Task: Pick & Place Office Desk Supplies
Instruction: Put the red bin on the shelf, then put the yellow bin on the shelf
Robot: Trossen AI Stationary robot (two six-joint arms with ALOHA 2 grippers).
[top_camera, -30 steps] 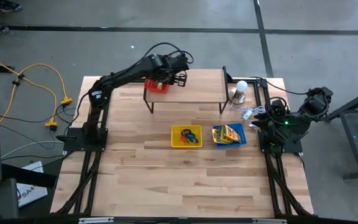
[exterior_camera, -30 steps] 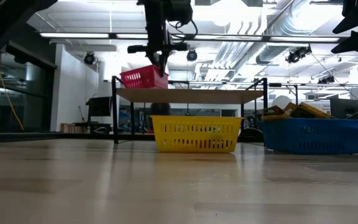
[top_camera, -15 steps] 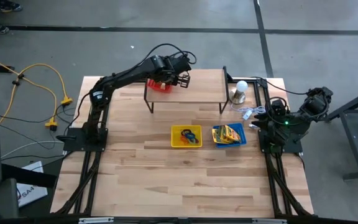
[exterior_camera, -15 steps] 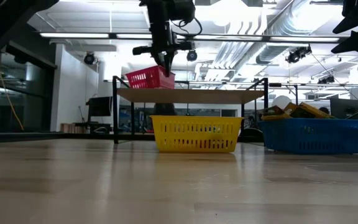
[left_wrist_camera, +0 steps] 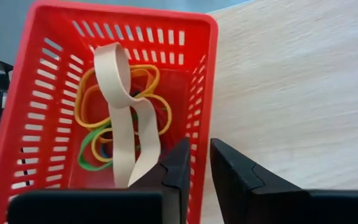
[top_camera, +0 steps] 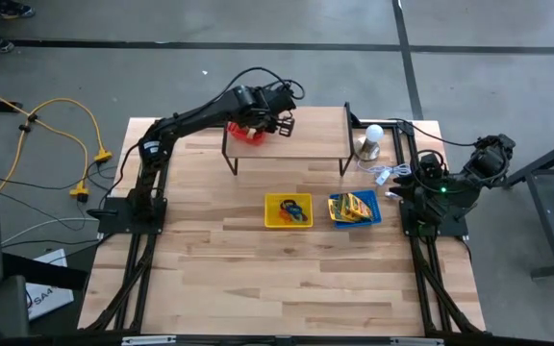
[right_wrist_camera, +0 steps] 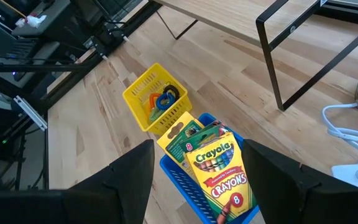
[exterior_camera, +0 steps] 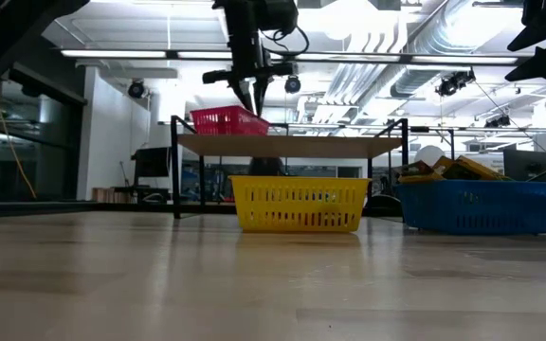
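The left end effector [left_wrist_camera: 194,163] is straddling the red basket's [left_wrist_camera: 73,81] wall with fingers slightly parted; the basket is sitting level on the shelf [top_camera: 306,135], so lifting straight up avoids snagging it.

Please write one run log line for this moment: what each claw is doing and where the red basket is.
left claw: astride red basket wall, loosening | red basket: flat on shelf, holds rubber bands | right claw: open, waiting to the right of blue basket

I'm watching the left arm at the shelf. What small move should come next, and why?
Probably lift the left gripper straight up. The red basket looks level on the shelf, and the fingers straddle its wall with a gap.
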